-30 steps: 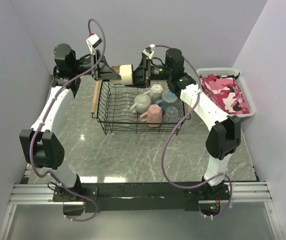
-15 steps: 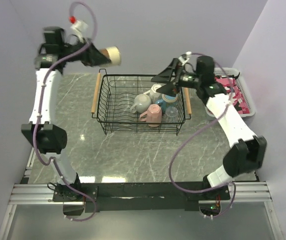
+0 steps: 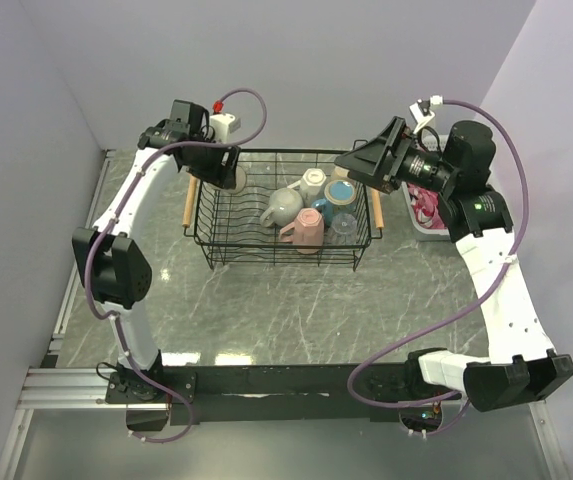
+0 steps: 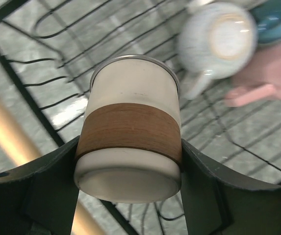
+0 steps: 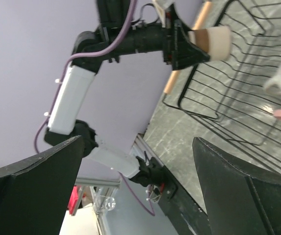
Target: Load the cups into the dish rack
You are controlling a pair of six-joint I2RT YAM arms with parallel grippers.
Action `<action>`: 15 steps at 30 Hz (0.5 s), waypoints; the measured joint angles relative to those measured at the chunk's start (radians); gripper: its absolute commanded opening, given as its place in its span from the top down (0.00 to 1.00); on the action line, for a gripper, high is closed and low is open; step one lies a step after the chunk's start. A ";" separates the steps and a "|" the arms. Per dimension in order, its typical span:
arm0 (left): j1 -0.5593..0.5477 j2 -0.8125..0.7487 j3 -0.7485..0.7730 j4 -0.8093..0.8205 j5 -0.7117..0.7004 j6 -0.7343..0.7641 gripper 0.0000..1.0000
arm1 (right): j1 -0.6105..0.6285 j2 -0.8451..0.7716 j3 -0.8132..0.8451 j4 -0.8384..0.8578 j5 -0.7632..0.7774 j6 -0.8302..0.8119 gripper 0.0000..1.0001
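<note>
- Tan cup with brown band (image 4: 129, 132), grasped by left gripper (image 4: 130, 166) over far-left corner of black wire dish rack (image 3: 276, 262), mostly hidden overhead.
- Right gripper (image 5: 139, 181) splayed, seemingly empty.

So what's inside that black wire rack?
Two white mugs, a pink mug, a blue mug and a clear glass sit at the right end of the rack. The right gripper hides its far corner.

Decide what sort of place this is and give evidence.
Probably a robot test booth, not a kitchen: plain lilac walls enclose a grey marble-patterned table, two white-and-black robot arms stand at its edge, a black wire dish rack holds mugs.
</note>
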 measured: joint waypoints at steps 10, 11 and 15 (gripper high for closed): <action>-0.086 0.092 -0.091 0.079 -0.224 0.061 0.99 | -0.032 -0.005 -0.027 -0.085 0.023 -0.046 0.00; -0.094 0.109 -0.103 0.084 -0.239 0.067 0.99 | -0.034 -0.006 -0.027 -0.089 0.023 -0.048 0.00; -0.114 0.160 -0.137 0.093 -0.270 0.080 0.99 | -0.043 -0.018 -0.047 -0.092 0.023 -0.051 0.00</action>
